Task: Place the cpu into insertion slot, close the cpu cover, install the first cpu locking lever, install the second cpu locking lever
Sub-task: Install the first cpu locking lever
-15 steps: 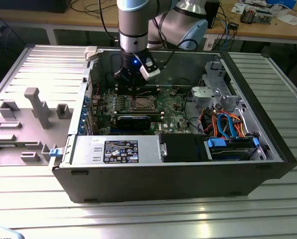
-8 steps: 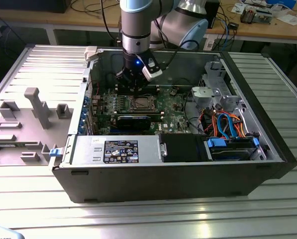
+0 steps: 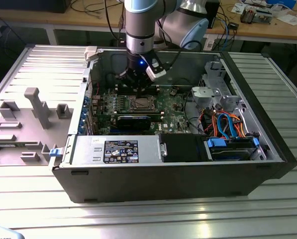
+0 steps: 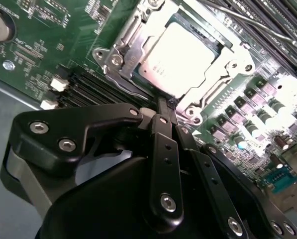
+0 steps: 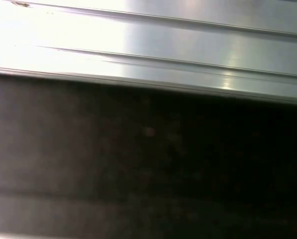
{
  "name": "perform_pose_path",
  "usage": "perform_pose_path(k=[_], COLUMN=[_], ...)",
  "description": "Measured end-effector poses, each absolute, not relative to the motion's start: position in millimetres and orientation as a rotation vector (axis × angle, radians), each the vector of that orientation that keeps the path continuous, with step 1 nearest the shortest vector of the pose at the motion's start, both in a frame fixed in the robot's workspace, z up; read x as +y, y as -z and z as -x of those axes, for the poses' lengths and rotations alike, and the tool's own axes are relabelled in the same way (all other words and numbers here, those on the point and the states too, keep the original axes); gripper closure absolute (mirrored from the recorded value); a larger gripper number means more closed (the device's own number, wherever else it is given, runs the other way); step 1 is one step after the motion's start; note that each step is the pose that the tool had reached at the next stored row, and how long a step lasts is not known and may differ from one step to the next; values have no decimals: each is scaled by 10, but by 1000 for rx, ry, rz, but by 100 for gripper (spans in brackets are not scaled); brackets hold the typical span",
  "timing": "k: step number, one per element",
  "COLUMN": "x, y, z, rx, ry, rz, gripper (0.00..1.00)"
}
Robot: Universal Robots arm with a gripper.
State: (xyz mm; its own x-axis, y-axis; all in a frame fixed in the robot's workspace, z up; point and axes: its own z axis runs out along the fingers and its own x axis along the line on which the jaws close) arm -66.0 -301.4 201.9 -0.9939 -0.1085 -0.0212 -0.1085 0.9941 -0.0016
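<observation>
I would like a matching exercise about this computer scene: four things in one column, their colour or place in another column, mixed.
Things:
1. cpu
2. cpu cover
3. gripper
4. motherboard

Descriptions:
A. green
B. black, right at the socket's edge
C. silvery-beige face, lying in the socket
D. silver frame around the chip

Pairs: 1-C, 2-D, 3-B, 4-A

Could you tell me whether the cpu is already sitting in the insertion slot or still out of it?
In. In the second wrist view the cpu lies flat inside the insertion slot, the silver frame around it.
</observation>
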Motion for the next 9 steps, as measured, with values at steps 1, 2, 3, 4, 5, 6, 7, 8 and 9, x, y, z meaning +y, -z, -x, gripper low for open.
perform_pose_path(k=[1,2,3,4,5,6,7,8,9], x=[-3014,-3014,-3014,-3013,-3013,-3014,-3014,-3014,-3013], y=[-2018,-2018,-2017,-2017,-2017,-2016,-2016,-2016,-2015], z=[649,638,628,616,605,588,577,556,544], rx=[3116,3116,3116,3116,3116,3116,3117,3117,3117], ry=[2,3,4,5,6,8,9,11,11], rz=[170,170,170,169,170,170,170,170,170], gripper=[89,89,89,89,89,89,89,89,89])
